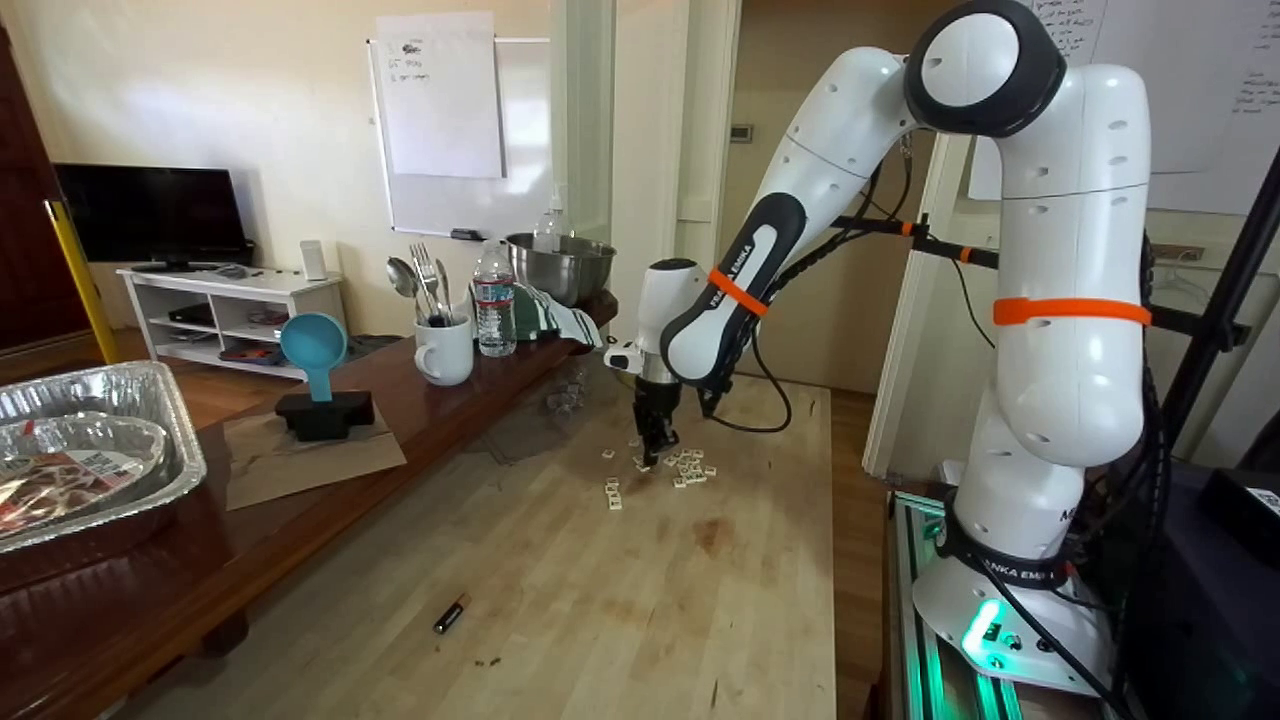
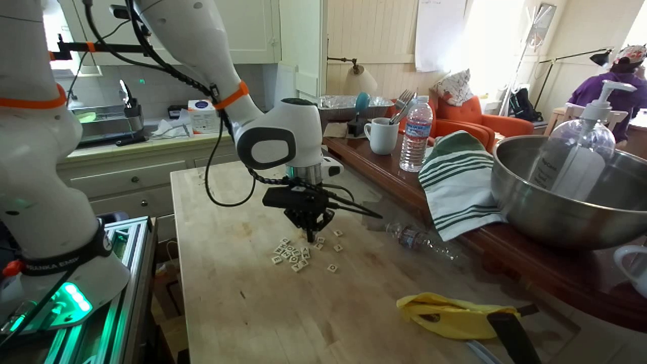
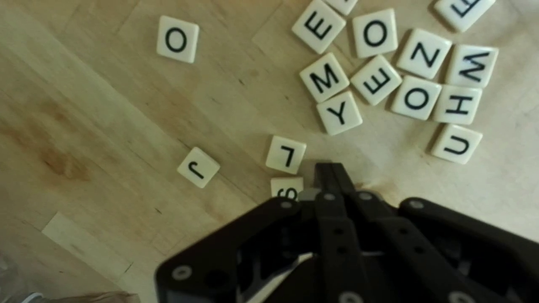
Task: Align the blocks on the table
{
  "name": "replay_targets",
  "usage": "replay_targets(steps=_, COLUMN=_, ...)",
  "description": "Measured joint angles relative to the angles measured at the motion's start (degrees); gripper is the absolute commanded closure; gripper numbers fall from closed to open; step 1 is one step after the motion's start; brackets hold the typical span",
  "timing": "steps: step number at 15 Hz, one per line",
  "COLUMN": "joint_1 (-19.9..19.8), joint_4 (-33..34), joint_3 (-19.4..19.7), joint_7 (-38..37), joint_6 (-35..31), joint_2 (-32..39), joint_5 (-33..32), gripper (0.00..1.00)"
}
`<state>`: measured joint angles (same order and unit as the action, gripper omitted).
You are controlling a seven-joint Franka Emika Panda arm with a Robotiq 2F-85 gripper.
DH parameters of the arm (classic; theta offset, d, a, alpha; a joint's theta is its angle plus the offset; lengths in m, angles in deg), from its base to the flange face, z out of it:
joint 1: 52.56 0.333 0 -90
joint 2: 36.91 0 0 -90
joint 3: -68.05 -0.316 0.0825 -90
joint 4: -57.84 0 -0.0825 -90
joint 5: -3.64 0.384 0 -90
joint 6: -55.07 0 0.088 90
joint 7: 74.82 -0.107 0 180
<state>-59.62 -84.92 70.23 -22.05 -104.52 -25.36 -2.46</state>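
Observation:
The blocks are small cream letter tiles lying flat on the wooden table (image 1: 560,600). In the wrist view a loose cluster sits at upper right, including a Y tile (image 3: 339,113) and a U tile (image 3: 457,144). An O tile (image 3: 177,39) and a J tile (image 3: 198,167) lie apart on the left. An L tile (image 3: 286,154) lies just left of my fingertips, above another tile (image 3: 287,185) partly hidden by the gripper. In an exterior view a short column of tiles (image 1: 613,494) stands apart. My gripper (image 3: 330,168) points down, fingertips together, nothing visible between them; it also shows in both exterior views (image 1: 650,462) (image 2: 310,238).
A battery (image 1: 451,613) lies on the table. A dark raised ledge (image 1: 400,420) along one side bears a mug of cutlery (image 1: 444,350), a water bottle (image 1: 495,305), a steel bowl (image 2: 525,202) and a blue scoop (image 1: 314,345). A plastic bottle (image 2: 417,240) and yellow item (image 2: 450,316) lie beside it.

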Motion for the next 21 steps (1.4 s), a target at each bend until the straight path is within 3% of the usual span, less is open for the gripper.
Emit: replay_targets(steps=21, joint_1=2.95, joint_4=4.58, joint_3=-1.10, joint_7=-20.42, joint_6=3.71, joint_2=2.41, joint_5=-2.24, gripper=1.00)
